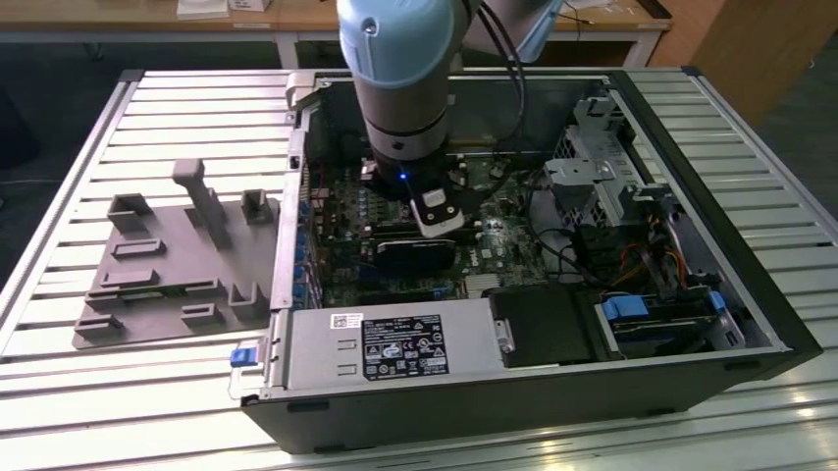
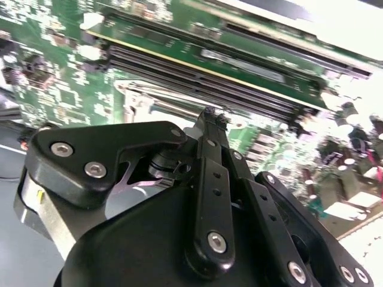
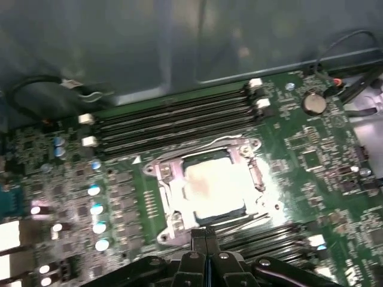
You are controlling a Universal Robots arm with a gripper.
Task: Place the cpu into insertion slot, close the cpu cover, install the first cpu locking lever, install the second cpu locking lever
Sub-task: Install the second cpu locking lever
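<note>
The fingers (image 3: 205,234) were pressed together with nothing between them, their tips just short of the slot's (image 3: 206,186) near edge; the cpu (image 3: 209,182) lay seated in the slot, its pale top showing through the cover (image 3: 169,190), which looked down flat around it; so the levers seemed the step in hand; a thin lever (image 3: 220,141) ran along the slot's far side; hooking it calls for a fine, low push.

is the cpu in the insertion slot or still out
In. In the first wrist view the cpu lies flat inside the insertion slot, framed by the cpu cover, with the shut pincer at the socket's edge.
</note>
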